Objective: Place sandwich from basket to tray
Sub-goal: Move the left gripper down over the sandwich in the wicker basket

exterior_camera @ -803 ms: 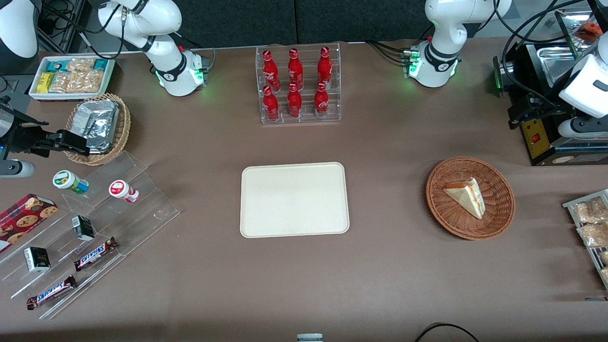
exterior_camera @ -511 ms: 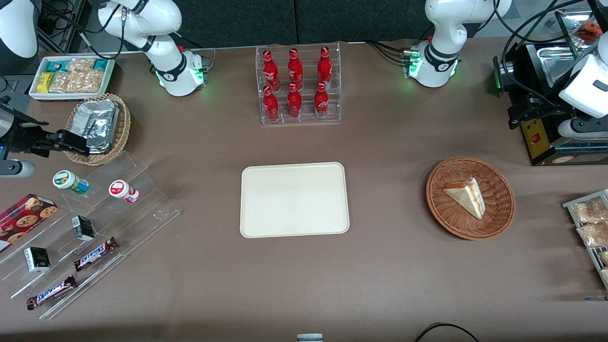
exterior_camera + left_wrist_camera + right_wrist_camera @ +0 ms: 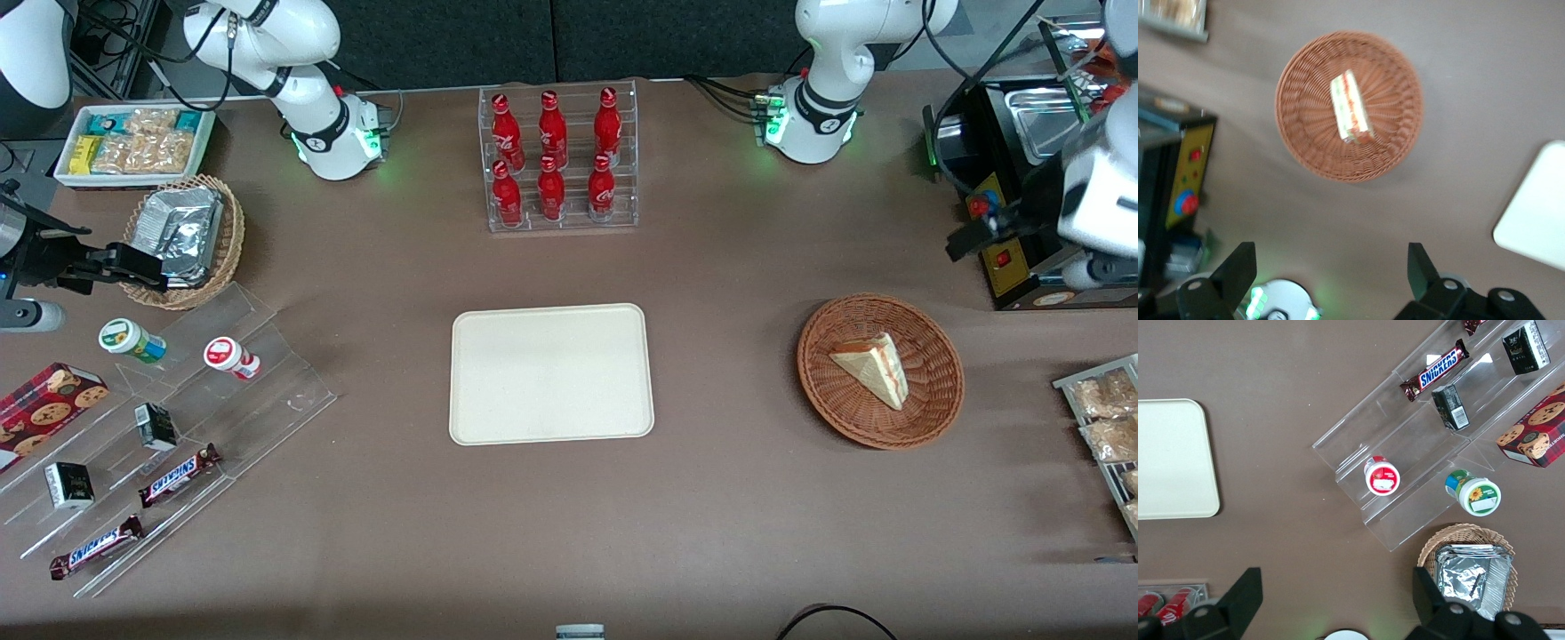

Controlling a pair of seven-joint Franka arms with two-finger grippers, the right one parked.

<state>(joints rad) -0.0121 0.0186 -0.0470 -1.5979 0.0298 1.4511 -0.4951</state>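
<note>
The sandwich (image 3: 876, 366) is a pale bread wedge with red and green filling, lying in the reddish-brown wicker basket (image 3: 822, 356). The cream tray (image 3: 551, 373) lies flat at the table's middle with nothing on it. My left gripper (image 3: 976, 233) hangs above the table beside a black machine, farther from the front camera than the basket and apart from it. In the left wrist view the gripper (image 3: 1331, 260) is open with only bare table between its fingertips. That view also shows the sandwich (image 3: 1351, 117), the basket (image 3: 1305, 127) and a corner of the tray (image 3: 1538, 213).
A black machine with a yellow panel (image 3: 1005, 258) stands close to the gripper. A tray of snack packets (image 3: 1107, 418) sits at the working arm's table edge. A rack of red bottles (image 3: 558, 160) stands farther back than the cream tray. A tan basket of foil packets (image 3: 182, 240) lies toward the parked arm's end.
The left arm's wrist has shifted and the gripper has swung a little, uncovering a red knob on the black machine. The sandwich, basket and tray have not moved.
</note>
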